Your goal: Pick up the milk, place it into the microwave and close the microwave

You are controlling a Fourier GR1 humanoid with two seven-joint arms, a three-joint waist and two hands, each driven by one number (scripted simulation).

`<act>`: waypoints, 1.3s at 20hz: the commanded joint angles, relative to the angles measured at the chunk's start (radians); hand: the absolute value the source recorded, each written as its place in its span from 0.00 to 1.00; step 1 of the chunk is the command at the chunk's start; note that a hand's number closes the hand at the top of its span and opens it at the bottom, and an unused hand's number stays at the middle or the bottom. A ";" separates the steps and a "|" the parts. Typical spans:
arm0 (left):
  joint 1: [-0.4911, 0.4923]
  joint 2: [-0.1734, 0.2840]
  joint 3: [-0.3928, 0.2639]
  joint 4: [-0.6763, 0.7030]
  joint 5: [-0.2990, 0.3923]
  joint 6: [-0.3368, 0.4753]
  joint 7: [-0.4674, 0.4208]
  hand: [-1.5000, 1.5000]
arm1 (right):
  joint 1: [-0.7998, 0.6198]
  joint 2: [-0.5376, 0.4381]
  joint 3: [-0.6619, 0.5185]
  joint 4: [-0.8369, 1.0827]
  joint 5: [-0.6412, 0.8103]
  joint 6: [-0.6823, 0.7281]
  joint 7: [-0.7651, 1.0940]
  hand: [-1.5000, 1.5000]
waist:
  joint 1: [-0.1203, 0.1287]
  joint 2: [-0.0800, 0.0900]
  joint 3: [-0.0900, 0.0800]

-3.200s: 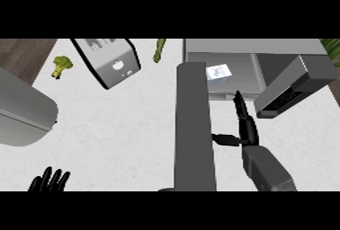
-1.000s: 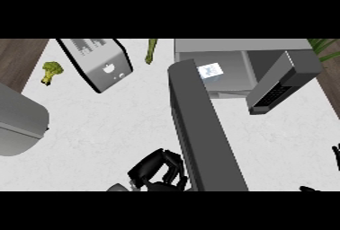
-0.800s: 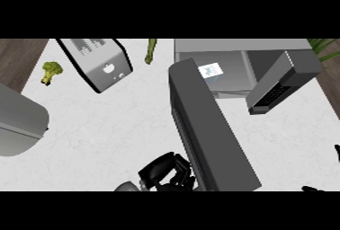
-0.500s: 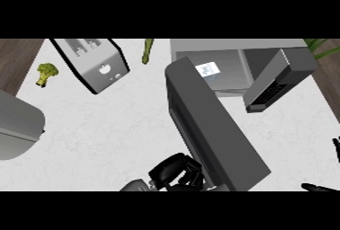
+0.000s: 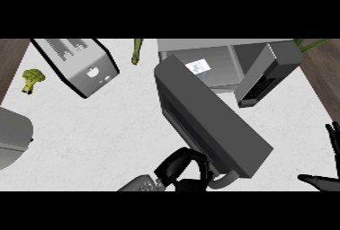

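Grey door (image 5: 212, 126) half shut, milk (image 5: 199, 67) inside; I'd push steadily with my left hand (image 5: 182, 168), fingers curled at its edge.

A white table with dark wood at both sides

The table (image 5: 100, 130) was white with faint grey marks. Brown wood strips (image 5: 9, 63) ran along its left and right edges. The light was even.

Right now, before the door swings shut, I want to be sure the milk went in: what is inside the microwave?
A milk carton shows inside the microwave, towards its left. The open door covers the cavity's lower left.
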 commanded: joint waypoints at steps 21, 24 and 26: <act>-0.450 -0.030 0.021 0.054 0.293 0.267 -0.008 1.00 | -0.106 -0.068 0.087 -0.215 -0.085 0.112 0.112 0.00 | -0.197 0.040 0.003; -0.501 -0.030 0.032 0.086 0.315 0.272 -0.001 1.00 | -0.120 -0.085 0.091 -0.226 -0.102 0.138 0.126 0.00 | -0.218 0.048 0.006; -0.524 -0.030 0.042 0.107 0.332 0.277 -0.007 1.00 | -0.136 -0.080 0.099 -0.242 -0.120 0.145 0.145 0.00 | -0.225 0.054 0.005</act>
